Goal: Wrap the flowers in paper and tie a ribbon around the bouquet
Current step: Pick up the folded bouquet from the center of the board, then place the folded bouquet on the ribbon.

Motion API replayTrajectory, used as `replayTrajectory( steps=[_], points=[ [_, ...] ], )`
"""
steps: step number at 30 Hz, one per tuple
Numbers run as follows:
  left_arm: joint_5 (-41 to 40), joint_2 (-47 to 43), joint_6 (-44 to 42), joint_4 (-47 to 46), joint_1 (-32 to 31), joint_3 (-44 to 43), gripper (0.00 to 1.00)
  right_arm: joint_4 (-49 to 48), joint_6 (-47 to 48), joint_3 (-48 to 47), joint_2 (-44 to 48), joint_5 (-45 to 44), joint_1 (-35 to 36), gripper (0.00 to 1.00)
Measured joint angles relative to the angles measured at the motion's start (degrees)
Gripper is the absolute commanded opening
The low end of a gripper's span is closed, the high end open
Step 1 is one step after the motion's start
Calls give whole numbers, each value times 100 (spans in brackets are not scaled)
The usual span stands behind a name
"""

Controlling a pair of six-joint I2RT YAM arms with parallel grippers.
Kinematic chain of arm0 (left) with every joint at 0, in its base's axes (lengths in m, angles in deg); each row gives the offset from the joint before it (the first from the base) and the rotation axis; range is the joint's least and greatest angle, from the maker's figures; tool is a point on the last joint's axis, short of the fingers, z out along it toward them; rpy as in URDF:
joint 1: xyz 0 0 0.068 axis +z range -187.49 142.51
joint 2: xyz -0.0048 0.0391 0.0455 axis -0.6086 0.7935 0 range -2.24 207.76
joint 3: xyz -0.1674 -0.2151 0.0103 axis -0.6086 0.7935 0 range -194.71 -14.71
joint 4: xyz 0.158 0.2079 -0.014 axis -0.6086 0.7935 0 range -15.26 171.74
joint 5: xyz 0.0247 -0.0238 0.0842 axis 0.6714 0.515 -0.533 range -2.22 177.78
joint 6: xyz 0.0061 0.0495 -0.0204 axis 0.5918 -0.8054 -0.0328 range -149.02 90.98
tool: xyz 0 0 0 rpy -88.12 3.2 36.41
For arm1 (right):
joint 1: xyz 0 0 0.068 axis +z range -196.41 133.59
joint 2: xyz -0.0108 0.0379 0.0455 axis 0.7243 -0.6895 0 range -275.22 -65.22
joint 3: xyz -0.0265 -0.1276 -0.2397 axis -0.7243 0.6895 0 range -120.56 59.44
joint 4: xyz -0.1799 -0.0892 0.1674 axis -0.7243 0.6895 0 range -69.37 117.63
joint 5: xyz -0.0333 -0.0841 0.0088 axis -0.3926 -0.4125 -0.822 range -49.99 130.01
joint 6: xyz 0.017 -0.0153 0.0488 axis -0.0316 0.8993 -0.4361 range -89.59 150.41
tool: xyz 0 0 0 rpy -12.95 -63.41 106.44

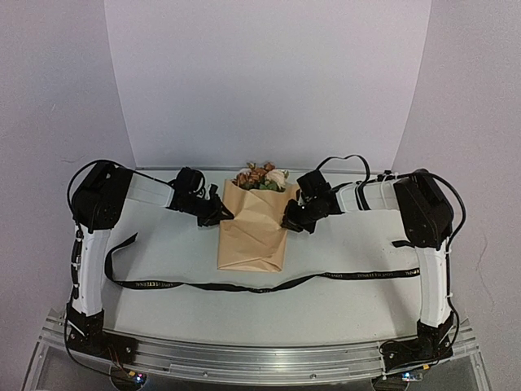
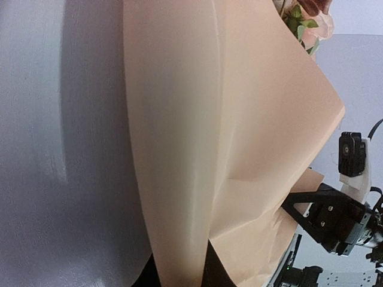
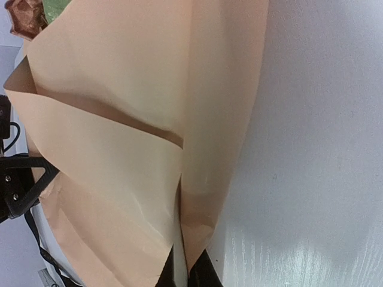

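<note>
**Item: the paper (image 1: 254, 232), folded around the flowers (image 1: 259, 177).**
- Position: middle of the surface (image 1: 342, 244), lying flat between the two arms.
- Long axis: runs 12 to 6 o'clock. The blooms point to 12 and show past the open top rim. The folded bottom end faces 6.

**Holds**
- Left arm (image 1: 146, 189): reaches in from 9 o'clock. The left jaws appear nearly closed, pinching the paper's 9 o'clock edge. Its wrist camera shows only a sliver of dark finger on either side of the sheet.
- Right arm (image 1: 366, 195): reaches in from 3 o'clock. The right jaws are fully closed on the paper's 3 o'clock edge, where the overlapping flap ends.

**The ribbon (image 1: 244, 287)**
- Black, untied and flat on the surface.
- Runs 9 to 3 o'clock, near the bundle's bottom fold at 6 but apart from it.
- Its left tail curls back towards 10 o'clock.

**Edges and room**
- Bare surface lies at 8 and 4 o'clock of the bundle.
- A metal rail (image 1: 260, 358) marks the near edge at 6.

**Surroundings**
- The surface is pale grey.
- A plain white backdrop (image 1: 269, 81) stands just behind the blooms at 12.
</note>
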Motion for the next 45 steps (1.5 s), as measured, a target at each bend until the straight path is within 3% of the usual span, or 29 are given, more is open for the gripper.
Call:
replayTrajectory(
  steps=[5, 18, 25, 41, 45],
  points=[
    [41, 0, 9, 145, 0, -189, 4, 295, 16, -215, 28, -4, 0, 0],
    [177, -572, 59, 669, -108, 80, 2, 1024, 47, -212, 841, -3, 149, 0],
    [95, -1486, 163, 752, -326, 924, 2, 1164, -16, 442, 1431, -71, 467, 0],
    [-729, -3279, 800, 319, -1555, 3277, 3, 1111, -586, 2307, 2757, -730, 1670, 0],
    [-850, -3392, 945, 141, -1737, 3601, 9, 937, -804, 2643, 2866, -953, 1926, 0]
  ],
)
